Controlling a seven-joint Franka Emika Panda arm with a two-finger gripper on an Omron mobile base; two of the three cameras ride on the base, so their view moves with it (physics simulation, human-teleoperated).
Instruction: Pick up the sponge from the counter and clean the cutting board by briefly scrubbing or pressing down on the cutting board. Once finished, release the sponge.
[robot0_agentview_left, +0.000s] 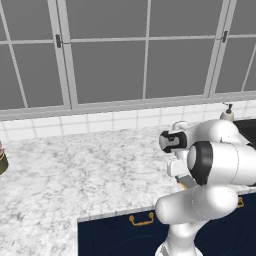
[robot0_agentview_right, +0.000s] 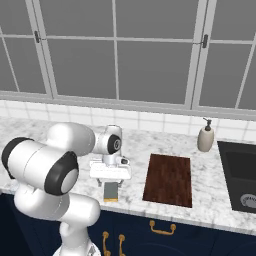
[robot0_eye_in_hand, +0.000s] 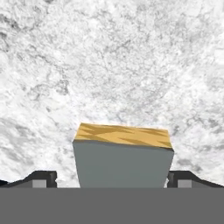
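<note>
The sponge (robot0_eye_in_hand: 122, 157), probably light and soft, lies on the counter (robot0_agentview_right: 210, 210) left of the cutting board (robot0_agentview_right: 169, 180), between the spread fingers of the gripper (robot0_eye_in_hand: 112, 178), apparently ungripped; grasp its long sides.

From behind the arm on its left, we look forward and down across the marbled tabletop (robot0_agentview_left: 90, 170) toward the windows, while from behind on its right we face the same tabletop and windows, with the cutting board (robot0_agentview_right: 169, 180) off to the side of the fingers. Our hand camera sits very close above the tabletop, looking straight along the fingers (robot0_eye_in_hand: 41, 178) at the sponge (robot0_eye_in_hand: 122, 157) between them.
</note>
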